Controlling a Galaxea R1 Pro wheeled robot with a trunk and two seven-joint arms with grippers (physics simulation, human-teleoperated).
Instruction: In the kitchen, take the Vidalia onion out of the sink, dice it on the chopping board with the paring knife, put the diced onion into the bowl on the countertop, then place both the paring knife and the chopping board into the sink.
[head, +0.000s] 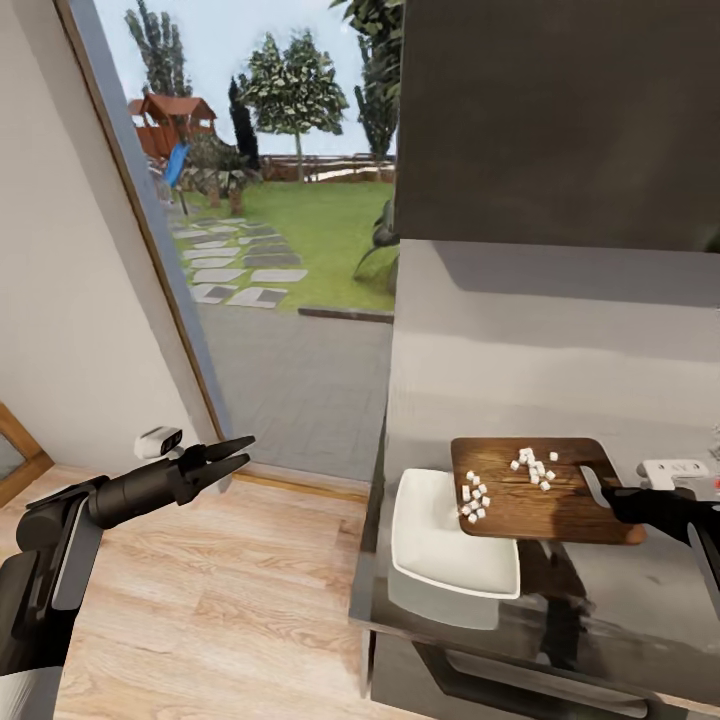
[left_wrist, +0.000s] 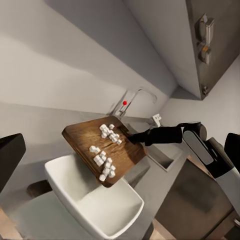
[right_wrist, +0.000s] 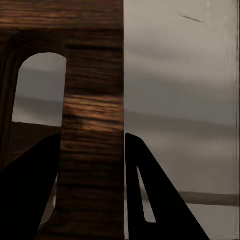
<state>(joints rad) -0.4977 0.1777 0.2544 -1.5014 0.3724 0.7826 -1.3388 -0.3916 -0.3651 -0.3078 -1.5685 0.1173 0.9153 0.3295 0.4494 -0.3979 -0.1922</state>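
My right gripper (head: 612, 497) is shut on the handle end of the chopping board (head: 545, 505), holding it in the air, tilted down toward the white bowl (head: 450, 545) on the countertop (head: 640, 600). White diced onion pieces (head: 535, 468) lie scattered on the board, and some (head: 473, 502) are near its lower edge above the bowl. In the right wrist view the fingers (right_wrist: 150, 195) clamp the board (right_wrist: 92, 125) beside its slot hole. The left gripper (head: 238, 452) is open and far left over the floor. The left wrist view shows the board (left_wrist: 82, 136), the dice (left_wrist: 105, 160), the bowl (left_wrist: 95, 200) and the sink (left_wrist: 167, 156). The paring knife is out of view.
A chrome tap (left_wrist: 134, 96) with a red knob stands behind the sink. The grey wall (head: 560, 340) rises behind the counter under a dark upper cabinet (head: 560, 110). A glass door (head: 270, 250) and wooden floor (head: 220, 590) lie left of the counter's end.
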